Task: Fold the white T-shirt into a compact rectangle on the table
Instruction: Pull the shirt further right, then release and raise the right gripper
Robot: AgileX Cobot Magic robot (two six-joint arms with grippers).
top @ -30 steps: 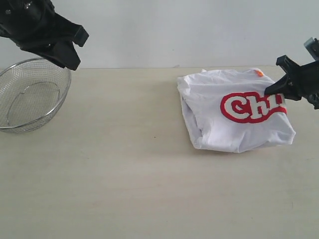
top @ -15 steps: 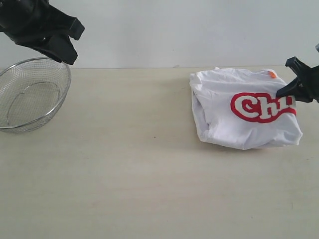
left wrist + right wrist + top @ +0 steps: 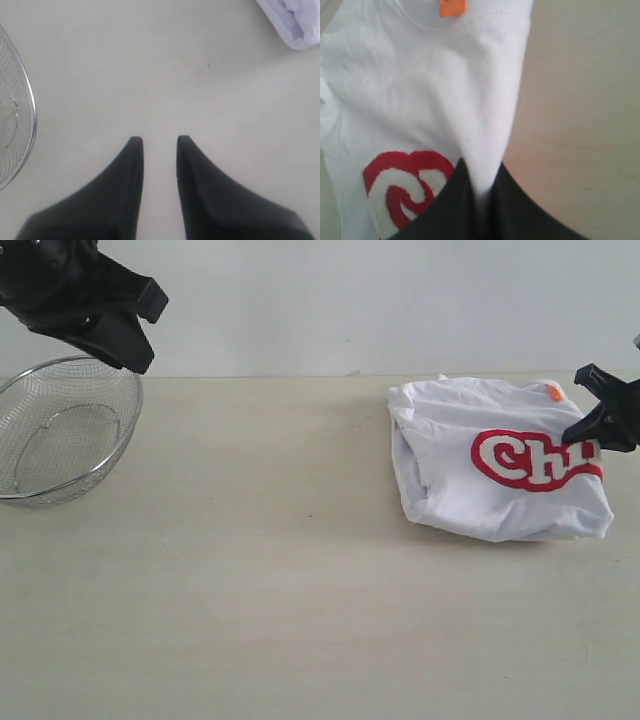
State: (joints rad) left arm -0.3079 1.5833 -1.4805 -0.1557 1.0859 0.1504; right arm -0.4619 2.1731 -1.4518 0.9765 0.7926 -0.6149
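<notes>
While the right end effector [image 3: 479, 175] pinches a ridge of cloth at the edge of the white T-shirt [image 3: 490, 480], the shirt lies loosely bundled, red lettering [image 3: 535, 460] up, at the right of the pale surface [image 3: 300, 590]. The left end effector [image 3: 159, 142] hovers narrowly parted and empty near a wire bowl [image 3: 60, 430], well apart. A tidy fold likely needs that edge carried low and straight, keeping the cloth flat.

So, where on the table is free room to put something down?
Free: the wide middle of the table between the bowl and the shirt, and the near strip in front of both. Crowded: the far right, where the right claw pinches the shirt, and the far left, with the bowl and the left claw.
</notes>
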